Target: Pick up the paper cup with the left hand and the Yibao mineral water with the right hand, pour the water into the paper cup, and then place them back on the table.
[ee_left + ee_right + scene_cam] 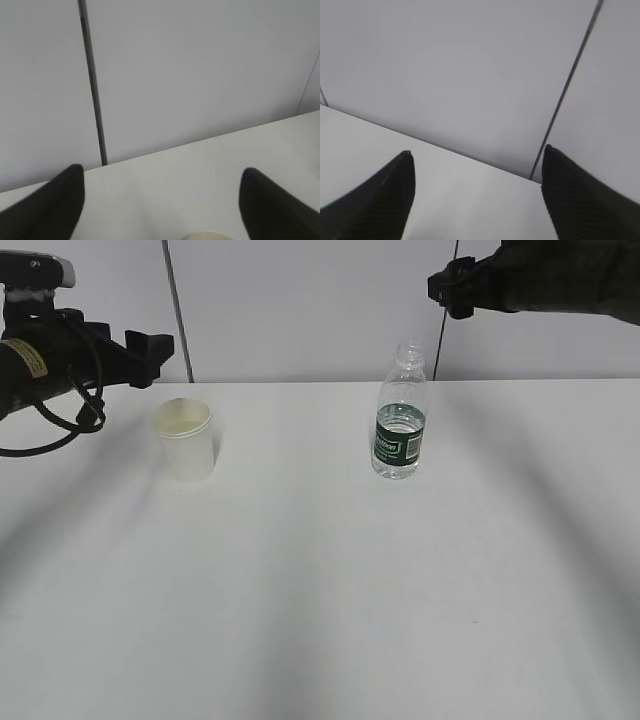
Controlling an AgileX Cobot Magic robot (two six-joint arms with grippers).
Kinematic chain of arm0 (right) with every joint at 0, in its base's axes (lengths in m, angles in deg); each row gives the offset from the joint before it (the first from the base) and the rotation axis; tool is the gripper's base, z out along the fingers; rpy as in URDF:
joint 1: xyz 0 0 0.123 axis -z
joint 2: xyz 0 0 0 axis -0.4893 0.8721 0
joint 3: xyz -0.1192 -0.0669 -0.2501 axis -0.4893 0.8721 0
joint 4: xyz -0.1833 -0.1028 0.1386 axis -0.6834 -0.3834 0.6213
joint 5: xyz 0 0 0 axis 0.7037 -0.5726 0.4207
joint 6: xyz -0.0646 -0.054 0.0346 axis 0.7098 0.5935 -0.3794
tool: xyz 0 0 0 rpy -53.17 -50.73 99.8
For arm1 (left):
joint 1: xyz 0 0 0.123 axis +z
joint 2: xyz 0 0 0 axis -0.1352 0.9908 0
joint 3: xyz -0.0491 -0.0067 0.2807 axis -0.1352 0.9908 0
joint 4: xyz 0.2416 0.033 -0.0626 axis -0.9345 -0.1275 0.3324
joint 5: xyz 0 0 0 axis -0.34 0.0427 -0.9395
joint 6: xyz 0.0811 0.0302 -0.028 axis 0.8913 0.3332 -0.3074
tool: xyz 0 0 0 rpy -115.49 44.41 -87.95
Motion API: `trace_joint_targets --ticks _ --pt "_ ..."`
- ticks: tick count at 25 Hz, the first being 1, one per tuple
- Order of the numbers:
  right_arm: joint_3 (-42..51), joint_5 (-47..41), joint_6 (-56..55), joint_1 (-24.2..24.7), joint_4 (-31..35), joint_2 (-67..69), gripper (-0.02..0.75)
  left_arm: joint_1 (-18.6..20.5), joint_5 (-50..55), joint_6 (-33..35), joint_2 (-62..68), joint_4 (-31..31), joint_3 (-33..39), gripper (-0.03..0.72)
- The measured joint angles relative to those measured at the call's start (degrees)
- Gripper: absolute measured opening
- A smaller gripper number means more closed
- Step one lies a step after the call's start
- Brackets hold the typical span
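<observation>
The white paper cup (184,438) stands upright on the white table (320,600) at the left. Its rim just shows at the bottom of the left wrist view (207,235). The Yibao mineral water bottle (400,416), capless with a green label, stands upright to the right of centre, partly filled with water. My left gripper (152,346) hovers above and left of the cup, open and empty; its jaws stand wide apart in its wrist view (162,200). My right gripper (450,288) hangs above and right of the bottle, open and empty (477,192).
A grey panelled wall (300,310) with dark vertical seams runs along the table's far edge. The left arm's black cable (60,425) loops down beside the cup.
</observation>
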Motion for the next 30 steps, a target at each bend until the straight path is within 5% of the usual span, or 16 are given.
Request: trace_joint_targets --ticks 13,30 --pt "0.0 -13.3 -1.1 0.0 -0.7 -4.0 0.573 0.0 21.8 0.0 -3.1 4.5 -6.8 0.554" --pt "0.0 -16.4 -1.3 0.0 -2.4 -5.5 0.573 0.0 60.9 0.0 -3.9 12.0 -24.2 0.538"
